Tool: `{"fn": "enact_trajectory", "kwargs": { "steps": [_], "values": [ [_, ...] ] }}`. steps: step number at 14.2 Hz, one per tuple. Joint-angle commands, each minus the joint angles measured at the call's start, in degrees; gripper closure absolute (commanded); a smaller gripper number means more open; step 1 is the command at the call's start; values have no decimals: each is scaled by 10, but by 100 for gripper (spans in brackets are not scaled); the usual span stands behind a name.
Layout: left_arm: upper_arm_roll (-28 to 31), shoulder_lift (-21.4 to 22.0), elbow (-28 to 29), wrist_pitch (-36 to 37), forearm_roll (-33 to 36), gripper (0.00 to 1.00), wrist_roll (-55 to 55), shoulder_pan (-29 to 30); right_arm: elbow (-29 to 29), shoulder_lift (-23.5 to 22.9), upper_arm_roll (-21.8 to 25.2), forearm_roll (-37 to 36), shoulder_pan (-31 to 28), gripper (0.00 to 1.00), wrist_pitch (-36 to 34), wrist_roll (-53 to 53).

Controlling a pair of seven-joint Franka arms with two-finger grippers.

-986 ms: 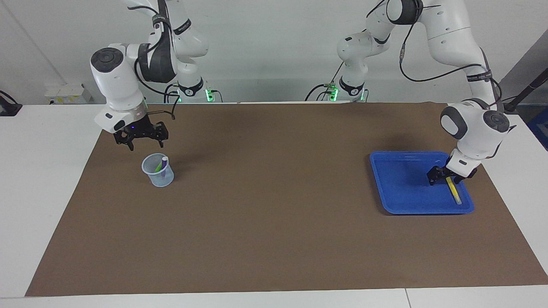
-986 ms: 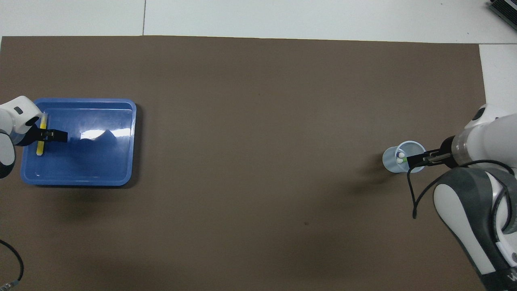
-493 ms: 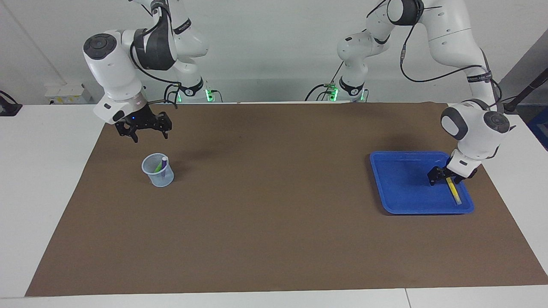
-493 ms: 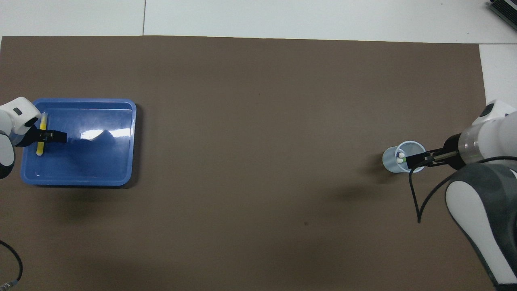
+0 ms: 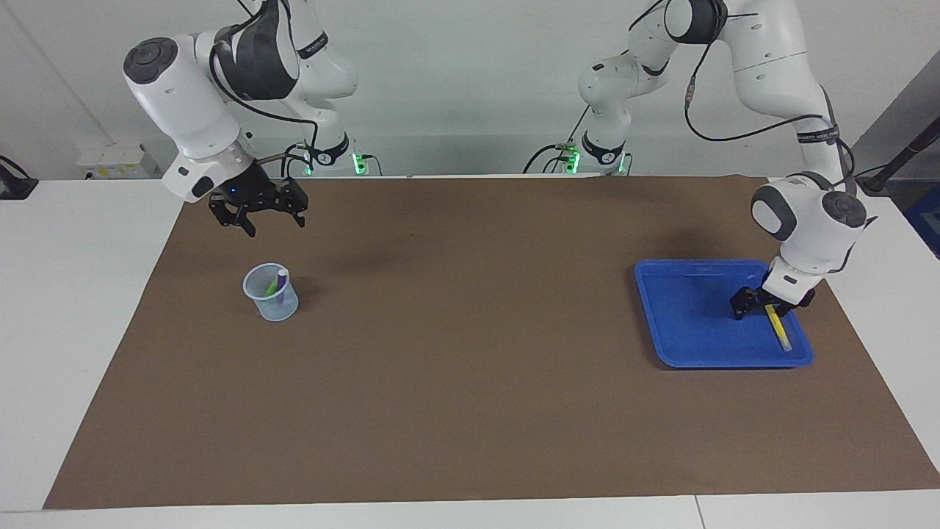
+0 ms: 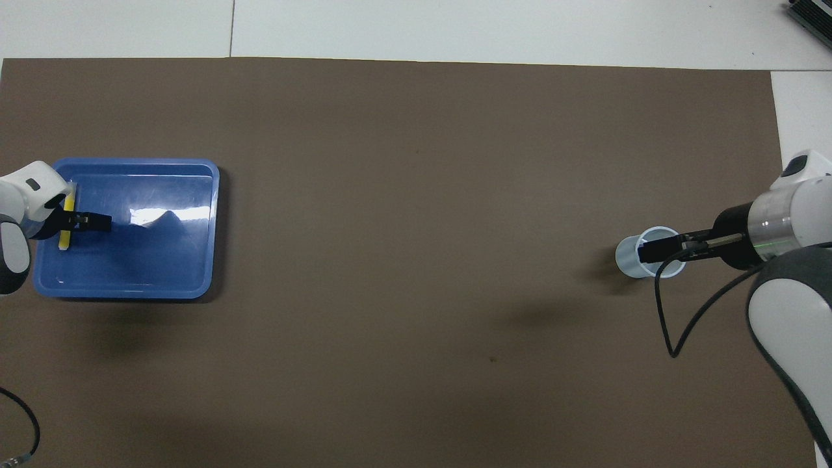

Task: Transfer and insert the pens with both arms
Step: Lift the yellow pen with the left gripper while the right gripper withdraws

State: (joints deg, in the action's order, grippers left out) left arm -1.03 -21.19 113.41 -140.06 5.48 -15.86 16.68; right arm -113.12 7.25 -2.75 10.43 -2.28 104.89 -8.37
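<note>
The green pen [image 5: 271,287] and purple pen [image 5: 281,278] stand in the clear cup [image 5: 271,295]. The yellow pen [image 5: 778,328] lies in the blue tray [image 5: 690,323], the left gripper [image 5: 764,303] straddling it, grip unclear. The right gripper [image 5: 257,214] hangs spread above the cup.

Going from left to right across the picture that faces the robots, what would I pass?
Right arm's hand, held up over the brown mat → clear cup holding purple and green pens → blue tray → left arm's hand → yellow pen in the tray.
</note>
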Motion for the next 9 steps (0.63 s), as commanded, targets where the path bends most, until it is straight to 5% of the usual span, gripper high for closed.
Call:
{"fn": "enact_trajectory", "kwargs": {
  "steps": [1, 9],
  "values": [
    [-4, 0, 16, -15, 1, 0, 1, 9, 23, 0, -2, 53, -2, 0, -25, -5],
    [-4, 0, 8, 9, -72, 0, 5, -1, 45, -3, -22, 162, -3, 0, -36, 5]
  ]
}}
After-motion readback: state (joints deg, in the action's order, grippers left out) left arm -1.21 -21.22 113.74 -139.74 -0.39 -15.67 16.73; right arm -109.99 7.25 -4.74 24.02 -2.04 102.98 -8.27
